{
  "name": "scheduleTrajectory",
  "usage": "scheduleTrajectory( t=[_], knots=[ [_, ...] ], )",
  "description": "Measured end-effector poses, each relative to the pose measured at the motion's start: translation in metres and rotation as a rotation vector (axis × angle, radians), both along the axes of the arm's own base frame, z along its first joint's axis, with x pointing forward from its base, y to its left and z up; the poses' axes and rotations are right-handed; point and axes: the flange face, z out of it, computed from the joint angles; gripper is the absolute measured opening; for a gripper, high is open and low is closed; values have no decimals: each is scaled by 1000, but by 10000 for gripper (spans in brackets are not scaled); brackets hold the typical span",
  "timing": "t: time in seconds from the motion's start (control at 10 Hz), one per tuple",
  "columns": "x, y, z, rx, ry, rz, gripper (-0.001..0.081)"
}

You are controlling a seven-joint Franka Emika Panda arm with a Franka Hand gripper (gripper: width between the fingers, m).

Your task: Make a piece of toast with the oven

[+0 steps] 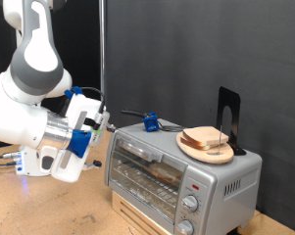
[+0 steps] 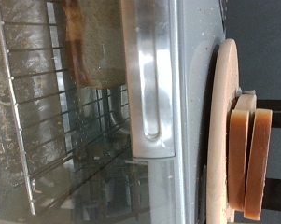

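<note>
One slice inside, door shut, gripper at the handle side

One piece of toast (image 2: 91,51) lies on the wire rack (image 2: 33,121) inside the oven (image 1: 221,181), seen through the glass door in both views. The door looks closed, its long handle (image 2: 151,79) filling the middle of the wrist view. The oven stands on a wooden table (image 1: 49,211), towards the table's edge at the exterior view's right. On the oven's roof sits a round wooden plate (image 1: 193,150) carrying more bread slices (image 1: 208,140), with a black stand (image 1: 228,117) behind it and a blue clip (image 1: 149,121) at the roof's back edge.

The gripper (image 1: 96,125) hovers just beside the oven's upper corner at the exterior view's left, touching nothing that can be seen. Its jaws are wide apart.

A likely risk: a push or pull on the oven could shift the whole light box and slide the plate off the roof. A glancing contact with the handle could also slip.

No brand, label or readable writing shows; the knobs (image 1: 189,204) carry marks too small to read
</note>
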Motion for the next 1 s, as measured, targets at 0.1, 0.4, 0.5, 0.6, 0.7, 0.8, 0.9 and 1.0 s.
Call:
scheduleTrajectory(
  t=[0.1,0.4,0.5,0.6,0.7,0.8,0.9,1.0],
  knots=[
    [-2,4,2,23,2,30,809],
    [33,19,10,61,-4,73,809],
    [50,22,8,59,-13,38,809],
    [66,25,6,50,-27,-9,809],
    [83,28,4,41,-41,-63,809],
    [99,30,3,42,-43,-130,809],
    [110,32,0,48,-36,-168,809],
    [109,32,-1,45,-36,-155,809]
  ],
)
